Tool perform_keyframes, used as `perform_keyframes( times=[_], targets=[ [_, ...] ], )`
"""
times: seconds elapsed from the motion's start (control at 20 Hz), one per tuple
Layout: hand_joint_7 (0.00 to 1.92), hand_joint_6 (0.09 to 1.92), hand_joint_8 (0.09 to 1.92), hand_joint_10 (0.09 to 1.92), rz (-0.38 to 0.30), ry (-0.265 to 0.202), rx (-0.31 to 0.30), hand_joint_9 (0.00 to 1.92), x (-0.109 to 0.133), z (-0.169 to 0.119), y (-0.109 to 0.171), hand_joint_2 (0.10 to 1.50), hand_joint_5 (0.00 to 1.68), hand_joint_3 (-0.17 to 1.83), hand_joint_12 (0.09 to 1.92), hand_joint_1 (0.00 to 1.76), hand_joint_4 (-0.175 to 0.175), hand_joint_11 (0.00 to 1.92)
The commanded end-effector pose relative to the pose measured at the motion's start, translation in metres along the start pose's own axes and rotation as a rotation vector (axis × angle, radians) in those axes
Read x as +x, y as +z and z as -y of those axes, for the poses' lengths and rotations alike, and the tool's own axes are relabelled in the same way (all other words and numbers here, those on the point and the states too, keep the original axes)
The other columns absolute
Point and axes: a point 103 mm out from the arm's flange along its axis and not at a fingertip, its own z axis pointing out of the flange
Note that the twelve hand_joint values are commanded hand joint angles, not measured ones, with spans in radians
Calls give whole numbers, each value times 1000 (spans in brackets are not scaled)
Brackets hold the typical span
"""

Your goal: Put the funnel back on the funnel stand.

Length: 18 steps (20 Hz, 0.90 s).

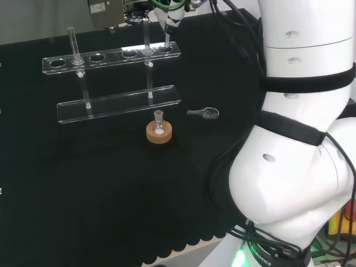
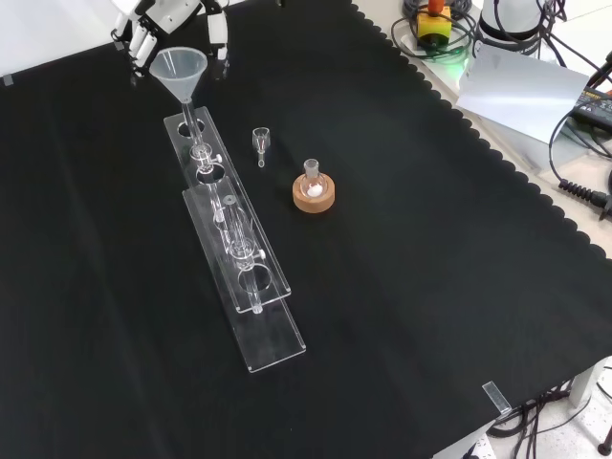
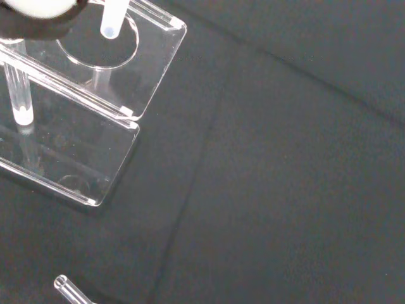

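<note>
While the black cloth-covered bench [image 2: 402, 316] lies bare over most of its spread, the ware is gathered toward eleven o'clock in the front view. The long clear plastic two-tier funnel stand [image 2: 239, 263] runs from eleven o'clock down to six, its holed upper shelf raised on posts so that stems can hang free beneath. At its far end the clear cone-shaped plastic funnel [image 2: 181, 69] is held upright by the black and white hand [image 2: 167, 17], whose fingers are curled about the cone's rim; the stem is kept vertical over the end hole, so it can be judged that the funnel is being lowered in, not yet released. In the wrist view the stem tip is seen just above that hole. At three o'clock of the stand, a small round-bottomed glass flask [image 2: 311, 180] is steadied on a cork ring [image 2: 314, 197], with a small clear glass stopper-like piece [image 2: 260, 142] near it. Open cloth is left on every side of the end hole except along the stand itself.
</note>
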Motion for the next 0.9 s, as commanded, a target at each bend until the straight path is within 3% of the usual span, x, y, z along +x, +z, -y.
perform_keyframes(
  times=[0.05,0.9],
  targets=[
    [548,638,704,575,-9,-9,7,967,2,-7,4,734,495,406,1322,714,-9,504],
    [549,647,705,576,18,-21,40,967,18,-26,24,732,483,411,1322,715,-13,504]
  ],
)
